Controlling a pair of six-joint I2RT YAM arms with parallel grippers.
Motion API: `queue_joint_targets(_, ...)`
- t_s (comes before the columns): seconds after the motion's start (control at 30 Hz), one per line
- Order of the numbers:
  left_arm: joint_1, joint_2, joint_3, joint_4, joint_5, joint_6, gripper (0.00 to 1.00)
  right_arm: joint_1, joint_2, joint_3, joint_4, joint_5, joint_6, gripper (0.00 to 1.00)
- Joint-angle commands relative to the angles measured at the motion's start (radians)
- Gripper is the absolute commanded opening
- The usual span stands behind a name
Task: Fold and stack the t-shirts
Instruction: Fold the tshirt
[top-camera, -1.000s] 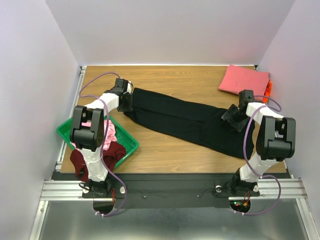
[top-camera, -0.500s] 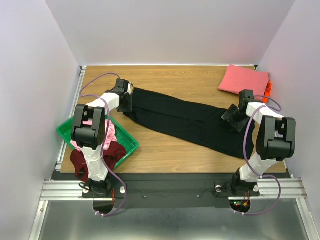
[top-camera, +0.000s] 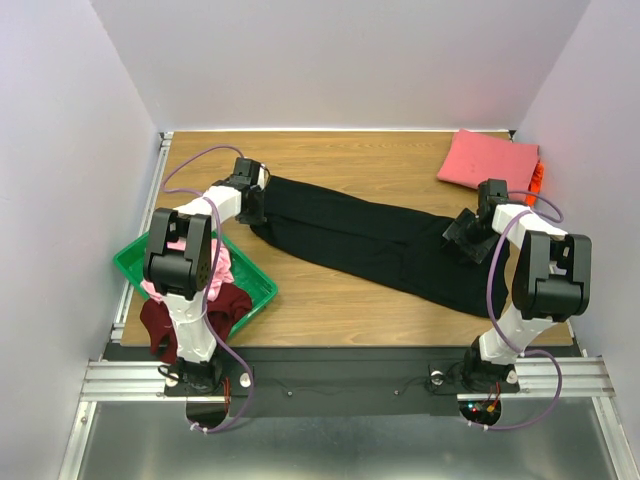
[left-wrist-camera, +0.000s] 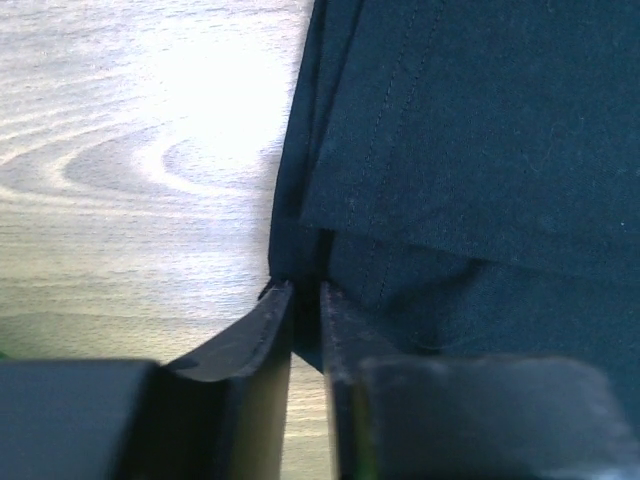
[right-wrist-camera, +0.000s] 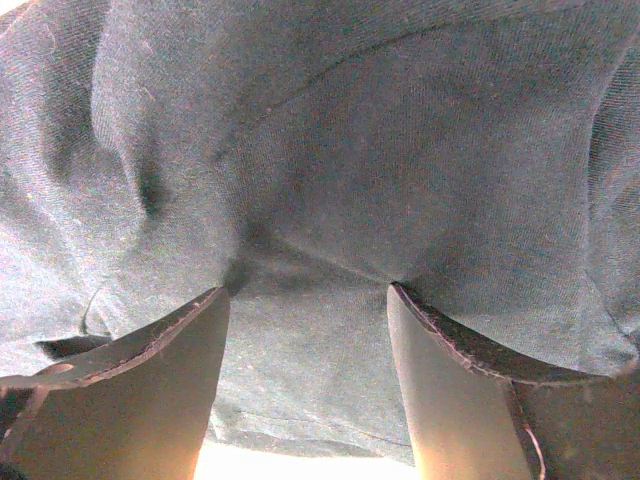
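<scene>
Maroon t-shirt (top-camera: 160, 325) hung over the near-left rim of the green tray (top-camera: 258, 282); light pink t-shirt (top-camera: 222, 268) lay inside the tray.

Just beyond the tray's far corner, my left gripper (top-camera: 252, 210) was down at one end of the black t-shirt (top-camera: 370, 245). My fingers (left-wrist-camera: 262, 330) there stood narrow, nearly together, with the hemmed edge of the cloth pinched between the tips.

Black t-shirt: folded into a long band, flat on the table (top-camera: 340, 305), right of the tray. Long axis slanted: left end farther back than the tray, right end nearer the front, well away from the tray.

At that right end my right gripper (top-camera: 462, 240) pressed tips-down into the cloth, fingers wide apart, a pucker of fabric between them, not closed on it.

Farthest from the tray, in the far right corner, the coral-pink t-shirt (top-camera: 485, 160) lay folded flat, an orange t-shirt (top-camera: 537, 180) showing at its right edge.
</scene>
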Motion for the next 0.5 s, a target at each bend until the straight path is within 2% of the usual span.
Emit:
queue_joint_targets(0.0, -0.006, -0.021, 0.016, -0.011, -0.042, 0.01, 0.14, -0.032, 0.095, -0.07, 0.02, 0.129, -0.042, 0.71)
queue_joint_targets(0.07, -0.006, -0.032, 0.011, -0.014, -0.051, 0.004, 0.02, -0.038, 0.097, -0.07, 0.02, 0.131, -0.039, 0.71)
queue_joint_targets(0.1, -0.006, -0.036, 0.002, -0.016, -0.059, 0.001, 0.0, -0.04, 0.098, -0.07, 0.02, 0.137, -0.037, 0.71)
queue_joint_targets(0.23, 0.0, -0.075, -0.023, -0.02, -0.143, -0.011, 0.0, -0.052, 0.11, -0.067, 0.021, 0.148, -0.035, 0.71)
queue_joint_targets(0.47, 0.018, -0.138, -0.065, -0.037, -0.189, -0.034, 0.0, -0.06, 0.152, -0.046, 0.021, 0.154, -0.04, 0.71)
